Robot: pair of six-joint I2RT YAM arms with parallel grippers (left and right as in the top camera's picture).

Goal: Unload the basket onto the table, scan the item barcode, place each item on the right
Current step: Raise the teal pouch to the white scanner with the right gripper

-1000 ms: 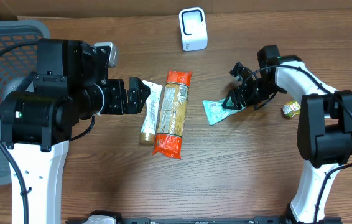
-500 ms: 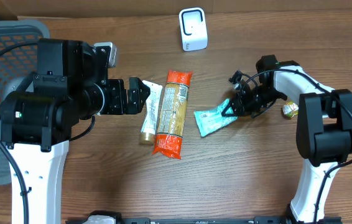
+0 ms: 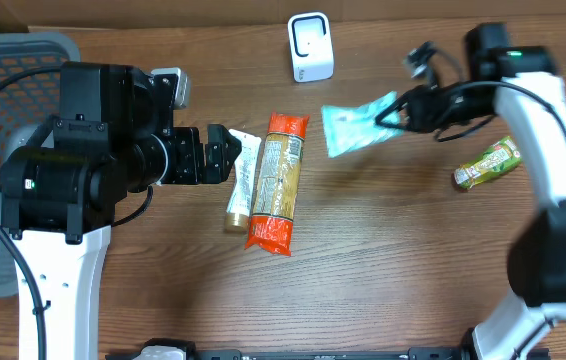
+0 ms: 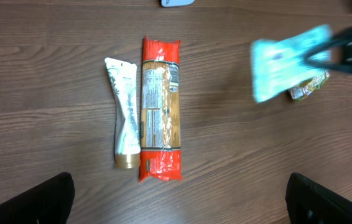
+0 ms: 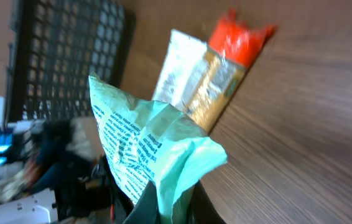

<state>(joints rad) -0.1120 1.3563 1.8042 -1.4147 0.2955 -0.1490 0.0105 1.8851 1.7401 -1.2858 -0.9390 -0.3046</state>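
Observation:
My right gripper (image 3: 403,112) is shut on one edge of a mint-green packet (image 3: 356,128) and holds it off the table, to the right of the white scanner (image 3: 310,47). In the right wrist view the packet (image 5: 140,146) sticks up crumpled from between the shut fingers of the right gripper (image 5: 163,208), printed side facing left. The packet (image 4: 288,59) also shows blurred at the upper right of the left wrist view. My left gripper (image 3: 225,155) is open, its fingertips (image 4: 55,199) far apart above bare wood, just left of a white tube.
A long orange pasta packet (image 3: 278,180) and a white tube (image 3: 242,180) lie side by side mid-table. A green-yellow snack packet (image 3: 488,165) lies at the right. A grey mesh basket (image 3: 3,80) stands at the far left.
My right gripper shut on the mint-green packet, lifted it off the table and carried it back and up toward the scanner. The left arm has not moved.

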